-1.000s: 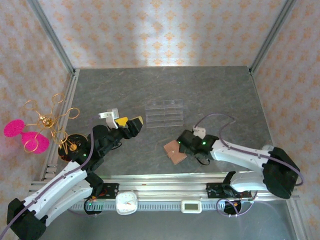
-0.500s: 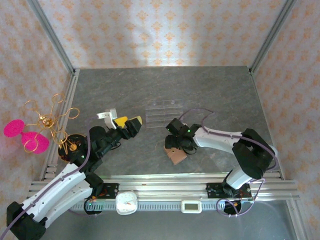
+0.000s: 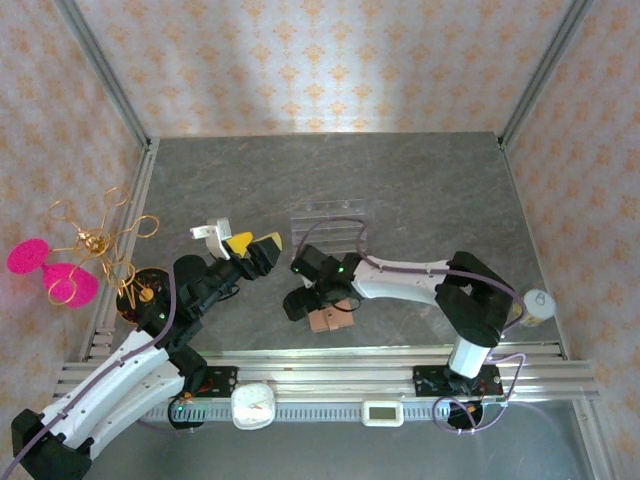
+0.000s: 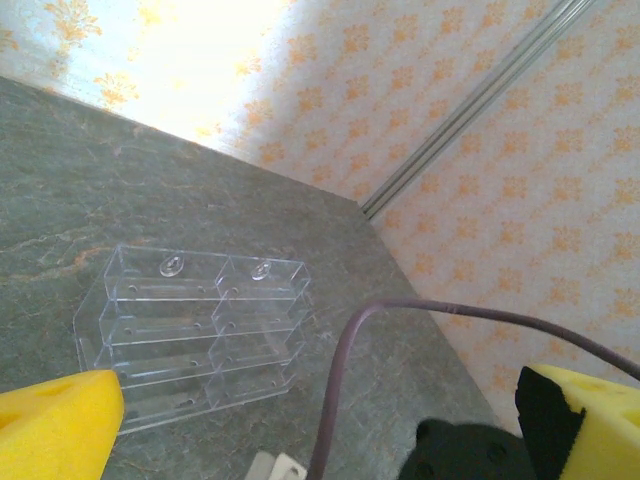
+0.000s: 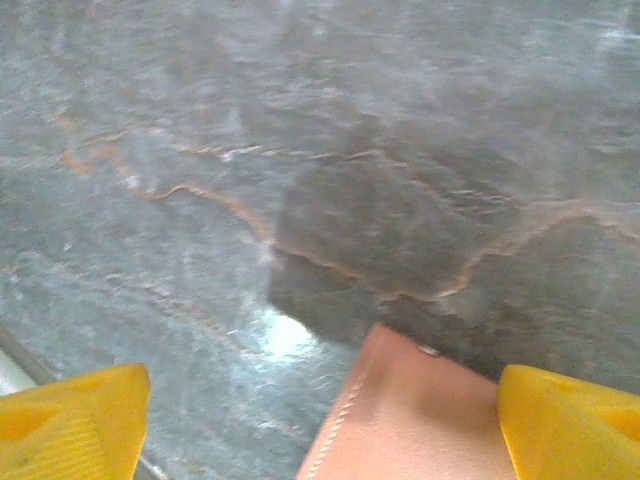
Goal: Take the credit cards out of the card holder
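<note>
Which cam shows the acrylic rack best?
Left wrist: the rack is close, nearly whole, its compartments distinct. Top external shows it small and faint, the right arm's cable crossing it.

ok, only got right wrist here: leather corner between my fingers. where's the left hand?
Observer: The left hand is open, off to the left of the right hand, holding nothing.
Operator: anything beyond me?
Observer: The clear acrylic rack lies on the table past your hand, its slots empty.
Operator: how much of the holder am I covering?
Observer: Seen from above, the right hand overlaps the far side of the card holder; its near side is bare, close to the table's near edge.
</note>
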Robot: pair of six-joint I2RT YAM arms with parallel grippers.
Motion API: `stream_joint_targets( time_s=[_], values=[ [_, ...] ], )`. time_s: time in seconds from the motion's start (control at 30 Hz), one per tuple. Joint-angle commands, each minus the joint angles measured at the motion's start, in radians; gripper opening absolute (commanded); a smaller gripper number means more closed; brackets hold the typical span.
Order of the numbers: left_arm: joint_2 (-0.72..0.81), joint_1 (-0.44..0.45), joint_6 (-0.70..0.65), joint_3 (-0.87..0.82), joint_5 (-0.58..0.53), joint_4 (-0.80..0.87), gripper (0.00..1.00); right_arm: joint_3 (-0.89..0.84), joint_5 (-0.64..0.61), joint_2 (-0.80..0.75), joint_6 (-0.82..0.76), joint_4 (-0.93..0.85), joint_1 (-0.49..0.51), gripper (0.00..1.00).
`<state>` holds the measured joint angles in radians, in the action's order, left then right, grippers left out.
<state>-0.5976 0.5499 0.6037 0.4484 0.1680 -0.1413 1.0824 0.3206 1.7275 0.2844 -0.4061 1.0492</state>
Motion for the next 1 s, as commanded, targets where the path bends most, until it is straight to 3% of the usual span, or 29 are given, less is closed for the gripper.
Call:
stream_joint_targets(
  time_s=[0.0,0.2,0.4,0.5,0.77,0.97],
  values=[
    [0.013,0.002,-0.012,0.015,-0.015,0.011,0.99,0.001,-0.144,-0.066,0.066,-0.049,0.023,0.88],
    [0.01,0.003,-0.034,0.018,-0.026,0.011,0.99,-0.168,-0.185,-0.244,0.369,-0.074,0.08,0.65],
    [0.013,0.002,-0.032,0.023,-0.042,0.02,0.99,-0.29,-0.164,-0.398,0.701,-0.05,0.072,0.75],
    [0.026,0.002,-0.033,0.017,-0.053,0.022,0.99,-0.32,-0.133,-0.404,0.833,-0.041,0.061,0.73],
    [0.065,0.001,-0.029,0.013,-0.057,0.034,0.99,-0.425,-0.167,-0.442,1.038,0.01,0.057,0.62],
    [0.091,0.002,-0.032,0.011,-0.059,0.036,0.99,-0.448,-0.2,-0.424,1.05,0.085,0.019,0.56]
  ],
)
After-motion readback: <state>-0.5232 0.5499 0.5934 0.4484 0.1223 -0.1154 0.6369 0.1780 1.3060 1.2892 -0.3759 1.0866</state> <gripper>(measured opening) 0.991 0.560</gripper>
